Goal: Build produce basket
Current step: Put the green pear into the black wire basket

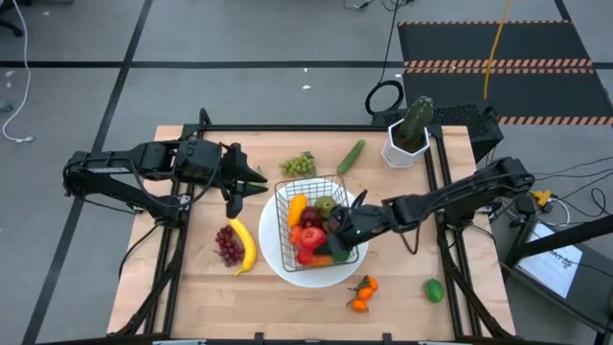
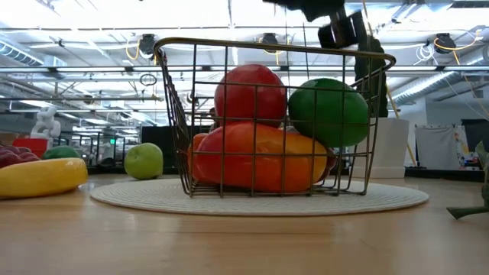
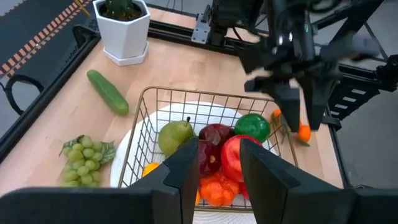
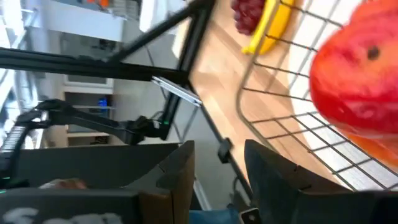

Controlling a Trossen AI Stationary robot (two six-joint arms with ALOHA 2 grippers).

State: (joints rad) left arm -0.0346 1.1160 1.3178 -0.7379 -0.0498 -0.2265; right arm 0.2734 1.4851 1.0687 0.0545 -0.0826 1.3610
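The wire basket (image 1: 337, 182) stands on the round white plate (image 1: 287, 268) at the table's middle. It holds produce: a pear (image 3: 174, 135), a dark red apple (image 3: 214, 140), a red fruit (image 2: 250, 92), a green fruit (image 2: 328, 111) and an orange pepper (image 2: 256, 164). My right gripper (image 1: 343, 228) hangs open just above the basket's right end, with nothing between its fingers (image 4: 180, 162). My left gripper (image 1: 259, 187) hovers mostly closed to the left of the basket, above the table, pointing toward it.
A banana (image 1: 244, 247) and purple grapes (image 1: 228, 244) lie left of the plate. Green grapes (image 1: 298, 165) and a cucumber (image 1: 351, 156) lie behind it. Tangerines (image 1: 362, 292) and a lime (image 1: 434, 289) lie at the near right. A potted cactus (image 1: 409, 134) stands at the far right.
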